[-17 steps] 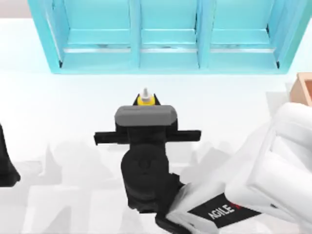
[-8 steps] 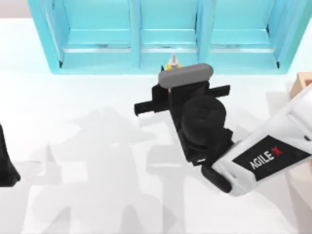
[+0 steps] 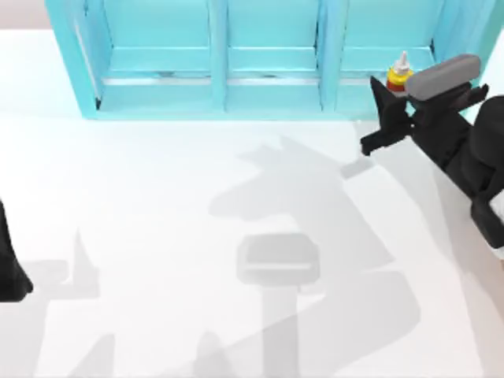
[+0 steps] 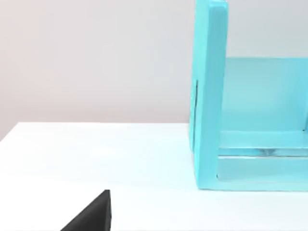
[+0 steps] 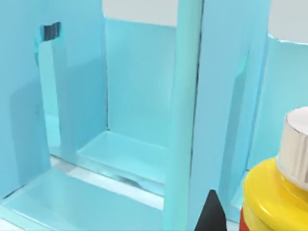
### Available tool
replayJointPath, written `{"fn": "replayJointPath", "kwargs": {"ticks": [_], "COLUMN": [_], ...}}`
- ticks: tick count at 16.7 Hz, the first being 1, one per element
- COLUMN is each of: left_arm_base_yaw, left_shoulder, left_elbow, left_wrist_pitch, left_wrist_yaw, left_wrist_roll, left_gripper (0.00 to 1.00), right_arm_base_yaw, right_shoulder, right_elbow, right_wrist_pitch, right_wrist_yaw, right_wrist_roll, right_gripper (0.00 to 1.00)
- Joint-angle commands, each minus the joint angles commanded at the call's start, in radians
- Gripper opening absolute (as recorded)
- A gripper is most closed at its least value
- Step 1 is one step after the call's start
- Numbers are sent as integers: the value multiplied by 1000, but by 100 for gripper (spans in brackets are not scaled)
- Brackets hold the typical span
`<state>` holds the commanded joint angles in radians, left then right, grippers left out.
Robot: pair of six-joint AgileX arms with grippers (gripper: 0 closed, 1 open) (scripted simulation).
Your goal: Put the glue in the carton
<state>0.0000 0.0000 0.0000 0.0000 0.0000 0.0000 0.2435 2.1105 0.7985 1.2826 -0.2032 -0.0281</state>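
The glue (image 3: 399, 76), a small yellow bottle with a white pointed nozzle, is held upright above the table at the back right, in front of the turquoise cabinet's right bay. My right gripper (image 3: 400, 94) is shut on it from the right side. In the right wrist view the glue (image 5: 276, 195) looms close, yellow with a red band below and a white cap, beside one dark fingertip (image 5: 211, 215). The carton is hidden. My left arm (image 3: 9, 264) stays parked at the table's left edge.
The turquoise three-bay cabinet (image 3: 268, 67) spans the back of the table; its left wall (image 4: 209, 96) and open bays (image 5: 125, 144) stand close to both wrists. The white table (image 3: 157, 205) lies in front, crossed by arm shadows.
My right arm has carried the glue from the middle of the table back and to the right, up to the cabinet's right bay. The left arm has not moved.
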Motion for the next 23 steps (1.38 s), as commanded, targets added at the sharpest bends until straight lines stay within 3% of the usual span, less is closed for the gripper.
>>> {"fn": "replayJointPath", "kwargs": {"ticks": [8, 13, 18, 23], "left_arm_base_yaw": [0, 0, 0, 0], "left_shoulder": [0, 0, 0, 0], "left_elbow": [0, 0, 0, 0], "left_wrist_pitch": [0, 0, 0, 0], "left_wrist_yaw": [0, 0, 0, 0], "left_wrist_roll": [0, 0, 0, 0], "left_gripper": [100, 100, 100, 100], "right_arm_base_yaw": [-600, -931, -1166, -1246], "right_shoulder": [-56, -66, -59, -51], "right_elbow": [-113, -167, -205, -219], "right_wrist_pitch": [54, 76, 86, 87], "right_wrist_yaw": [-793, -1195, -1463, -1549], "right_wrist_roll": [-41, -61, -74, -77], "right_gripper": [0, 0, 0, 0]}}
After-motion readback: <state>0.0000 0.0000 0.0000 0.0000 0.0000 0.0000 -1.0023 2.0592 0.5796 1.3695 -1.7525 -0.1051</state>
